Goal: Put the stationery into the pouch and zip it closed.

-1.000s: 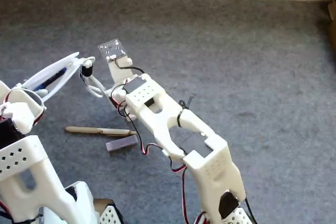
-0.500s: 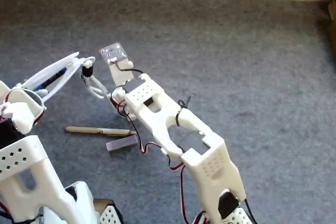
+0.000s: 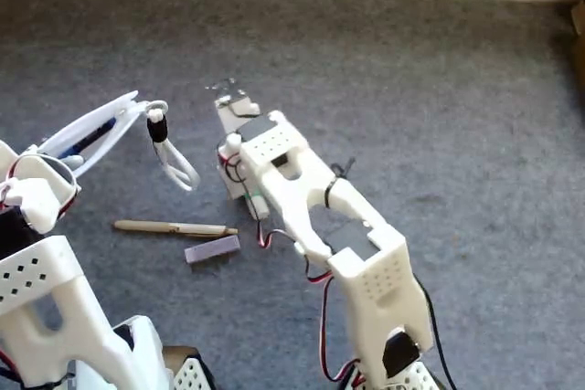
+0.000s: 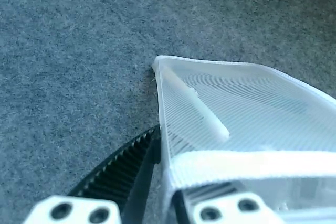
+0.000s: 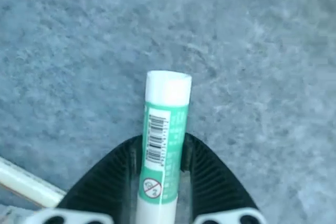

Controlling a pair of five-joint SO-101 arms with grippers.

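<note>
High view: the pouch sat at the far left. A pencil and an eraser lay on the carpet, nearer, left of the right arm. Left wrist: the left gripper pinched the pouch's edge. Right wrist: the right gripper clasped a glue stick.

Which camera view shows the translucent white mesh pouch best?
The left wrist view: the translucent white mesh pouch sits close, its ribbed face and corner clear, clamped in the left gripper. The high view shows it edge-on and thin, white loop strap hanging.
</note>
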